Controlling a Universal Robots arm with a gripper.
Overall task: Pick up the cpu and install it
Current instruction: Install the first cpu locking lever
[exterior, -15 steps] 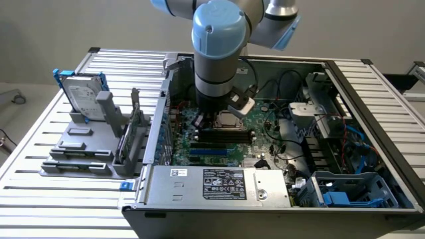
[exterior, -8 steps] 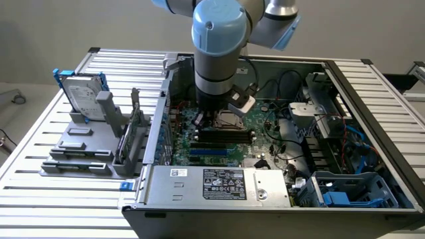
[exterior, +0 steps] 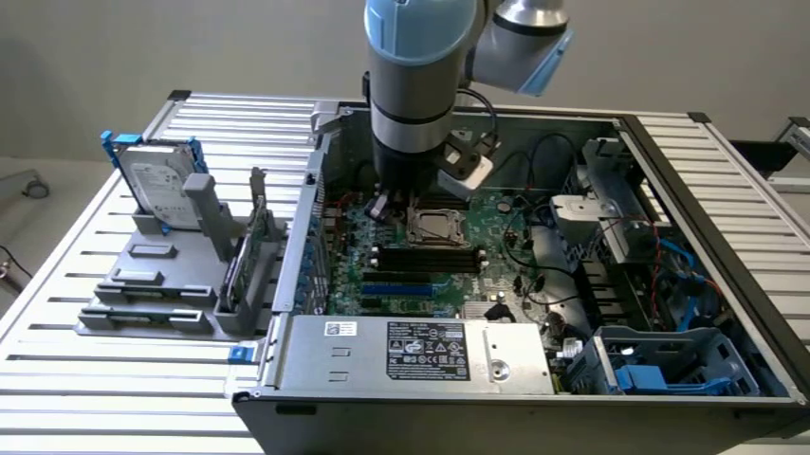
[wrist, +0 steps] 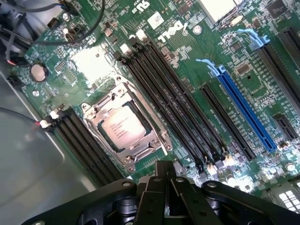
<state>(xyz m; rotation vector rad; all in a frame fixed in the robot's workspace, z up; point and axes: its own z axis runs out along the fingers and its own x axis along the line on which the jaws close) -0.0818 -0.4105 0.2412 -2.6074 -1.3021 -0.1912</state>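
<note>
The small square silvery-topped cpu [wrist: 123, 127] sits inside the metal-framed socket [wrist: 125, 159]; the black gripper [wrist: 165, 180] hovers near, fingers pressed together, empty

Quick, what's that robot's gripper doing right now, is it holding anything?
Gripper: closed and holding nothing; the cpu sits in the socket on the motherboard.

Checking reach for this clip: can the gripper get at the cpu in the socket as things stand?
Probably yes. The cpu lies face up in the socket with nothing over it, and the shut gripper hangs beside it inside the open case. The frame around the chip and the memory slots alongside leave little side room.
</note>
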